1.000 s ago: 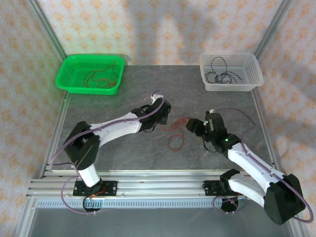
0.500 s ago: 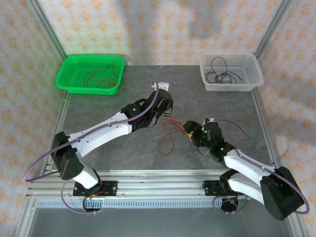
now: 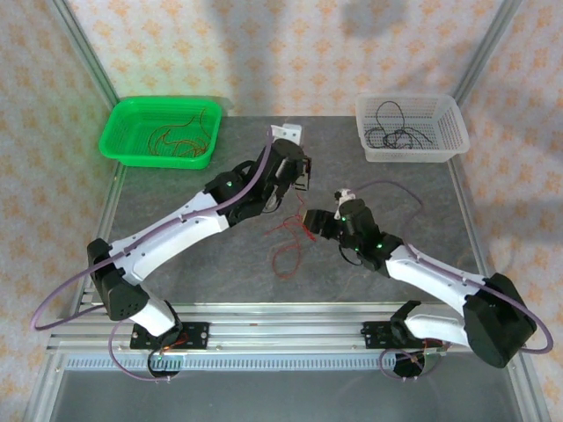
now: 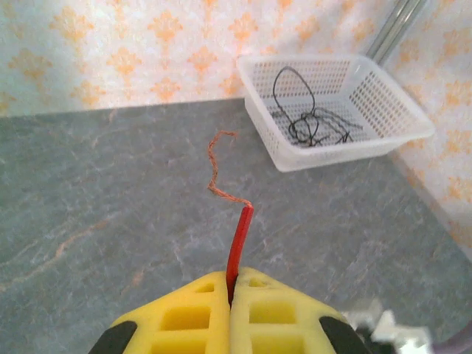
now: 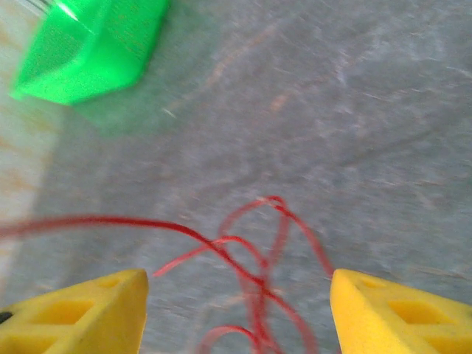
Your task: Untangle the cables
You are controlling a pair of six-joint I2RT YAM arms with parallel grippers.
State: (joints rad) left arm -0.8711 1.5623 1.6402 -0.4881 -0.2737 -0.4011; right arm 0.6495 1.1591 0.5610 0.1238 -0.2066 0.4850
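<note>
A small tangle of red cables (image 3: 288,239) lies mid-table between the two arms. My left gripper (image 3: 301,174) hangs just behind it and is shut on one red cable (image 4: 240,234). That cable's bare coppery end (image 4: 218,173) sticks out past the yellow fingertips (image 4: 232,286). My right gripper (image 3: 315,221) is low at the tangle's right side and open. Between its yellow fingers (image 5: 88,313) red loops (image 5: 258,269) lie on the table, and one strand runs off to the left. It holds nothing.
A green basket (image 3: 119,141) with red cables stands at the back left; its corner (image 5: 88,44) shows in the right wrist view. A white basket (image 3: 453,132) with black cables (image 4: 310,122) stands at the back right. Metal frame posts flank the grey table.
My left arm has stretched farther back and right, still shut on the red cable. My right gripper has moved left up to the tangle, which has shifted a little left.
</note>
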